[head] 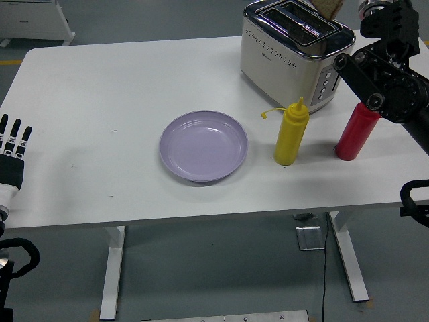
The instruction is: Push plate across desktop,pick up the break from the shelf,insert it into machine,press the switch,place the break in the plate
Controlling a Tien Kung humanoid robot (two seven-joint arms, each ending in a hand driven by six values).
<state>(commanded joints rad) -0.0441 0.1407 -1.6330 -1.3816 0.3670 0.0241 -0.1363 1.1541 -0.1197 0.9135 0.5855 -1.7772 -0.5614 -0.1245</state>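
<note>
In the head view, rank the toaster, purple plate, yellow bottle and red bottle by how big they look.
1. Toaster, largest, though cut off at the top edge.
2. Purple plate, nearly as wide but flatter.
3. Yellow bottle.
4. Red bottle: its top is hidden behind the right arm, so its order against the yellow one is unsure.

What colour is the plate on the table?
The plate is pale lilac, plain with no pattern; seen in the head view.

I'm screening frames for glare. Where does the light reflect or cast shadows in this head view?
Head view: bright glints on the toaster chrome top; soft, faint shadows beside the plate and yellow bottle; the white table is evenly lit and sharp.
</note>
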